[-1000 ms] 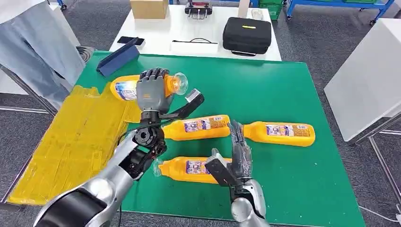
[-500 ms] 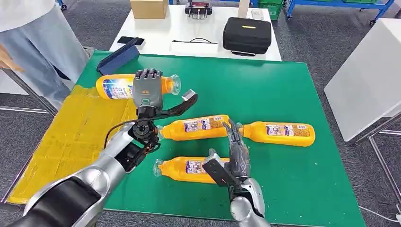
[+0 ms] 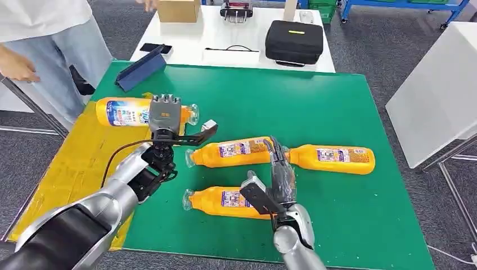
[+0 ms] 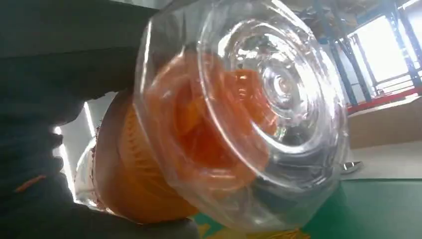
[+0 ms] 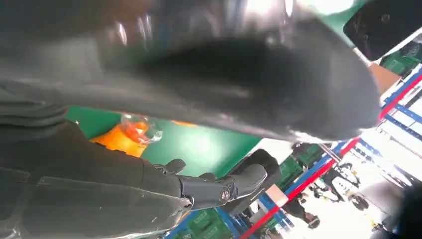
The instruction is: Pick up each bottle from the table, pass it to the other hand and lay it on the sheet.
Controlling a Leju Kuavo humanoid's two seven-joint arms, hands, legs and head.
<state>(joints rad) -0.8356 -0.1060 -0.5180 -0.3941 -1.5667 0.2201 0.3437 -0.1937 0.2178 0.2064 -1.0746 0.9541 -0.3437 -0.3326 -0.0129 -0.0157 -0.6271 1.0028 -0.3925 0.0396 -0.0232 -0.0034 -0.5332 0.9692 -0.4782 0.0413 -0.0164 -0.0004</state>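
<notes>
Bottle [image 3: 132, 111] level in left hand [image 3: 164, 115] grasp, cap toward table centre; right hand [image 3: 279, 174] empty, fingers straight

The head view looked forward and down from high over the green table [image 3: 337, 101]. Both wrist views sat very close behind their hands, sharing that table's green surface.

We see our left arm [image 3: 107, 205] as a silver shell darkening to black near the shoulder, with a thin black cable looping beside its dark wrist joint. Our left hand [image 3: 164, 115] is grey and blocky; our right hand [image 3: 279, 177] has dark slender fingers above a silver forearm [image 3: 292, 242].
</notes>
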